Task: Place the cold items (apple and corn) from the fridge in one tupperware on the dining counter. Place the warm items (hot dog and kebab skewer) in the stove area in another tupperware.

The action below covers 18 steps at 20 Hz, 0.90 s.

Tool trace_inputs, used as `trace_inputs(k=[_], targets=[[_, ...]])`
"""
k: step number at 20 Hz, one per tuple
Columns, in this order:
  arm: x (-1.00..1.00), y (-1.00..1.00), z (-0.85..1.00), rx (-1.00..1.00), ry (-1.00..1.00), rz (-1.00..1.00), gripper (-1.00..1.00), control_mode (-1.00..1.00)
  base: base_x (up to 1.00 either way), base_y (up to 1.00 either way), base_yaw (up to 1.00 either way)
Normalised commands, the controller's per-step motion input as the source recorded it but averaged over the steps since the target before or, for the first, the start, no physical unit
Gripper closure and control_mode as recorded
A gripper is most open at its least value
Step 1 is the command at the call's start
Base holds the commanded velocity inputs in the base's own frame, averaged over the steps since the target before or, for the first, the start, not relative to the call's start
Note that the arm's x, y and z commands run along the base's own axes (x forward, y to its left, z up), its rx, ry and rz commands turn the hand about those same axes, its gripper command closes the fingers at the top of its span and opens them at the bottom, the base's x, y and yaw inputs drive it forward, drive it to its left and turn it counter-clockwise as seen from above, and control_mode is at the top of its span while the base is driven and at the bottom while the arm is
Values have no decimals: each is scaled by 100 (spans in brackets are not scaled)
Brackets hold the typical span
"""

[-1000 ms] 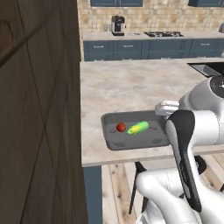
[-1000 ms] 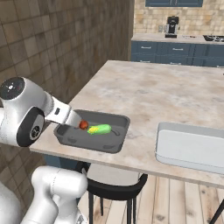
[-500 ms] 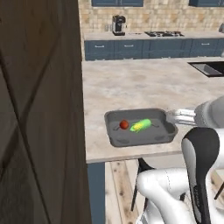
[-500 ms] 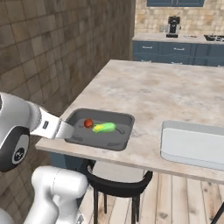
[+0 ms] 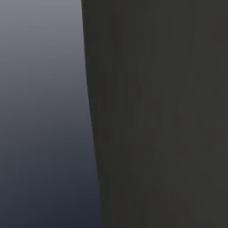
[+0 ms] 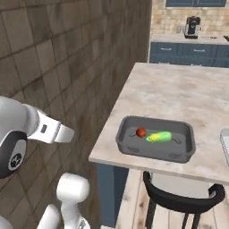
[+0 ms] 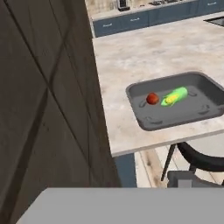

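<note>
A dark grey tupperware (image 6: 154, 152) stands near the front corner of the marble dining counter (image 6: 179, 94). Inside it lie a small red apple (image 6: 141, 132) and a green-and-yellow corn cob (image 6: 159, 137), side by side. The hand view looks down on the same tupperware (image 7: 175, 124) from the left, with the apple (image 7: 152, 98) and corn (image 7: 174, 96) in it. My white arm (image 6: 49, 129) reaches out at the left, well short of the counter and apart from the container.
A brown tiled wall (image 6: 67, 67) runs close along my left, and a dark surface (image 5: 156, 111) stands right before the left base camera. A black chair (image 6: 179, 201) is tucked under the counter. A second pale tupperware's edge (image 6: 225, 138) lies at right. Blue cabinets (image 6: 188, 53) line the back.
The whole picture has shifted: the base has moved left toward the wall, and a dark surface now blocks the left base view. Tupperware, apple and corn keep their place on the counter.
</note>
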Motion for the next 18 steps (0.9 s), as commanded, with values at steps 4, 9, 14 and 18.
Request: trace_inputs(k=[4,9,14,18], targets=[[0,0,0,0,0,0,-100,100,-3,100,-13],[0,0,0,0,0,0,-100,100,31,100,-31],[0,0,0,0,0,0,-100,100,61,100,-37],[0,0,0,0,0,0,-100,100,85,100,-36]])
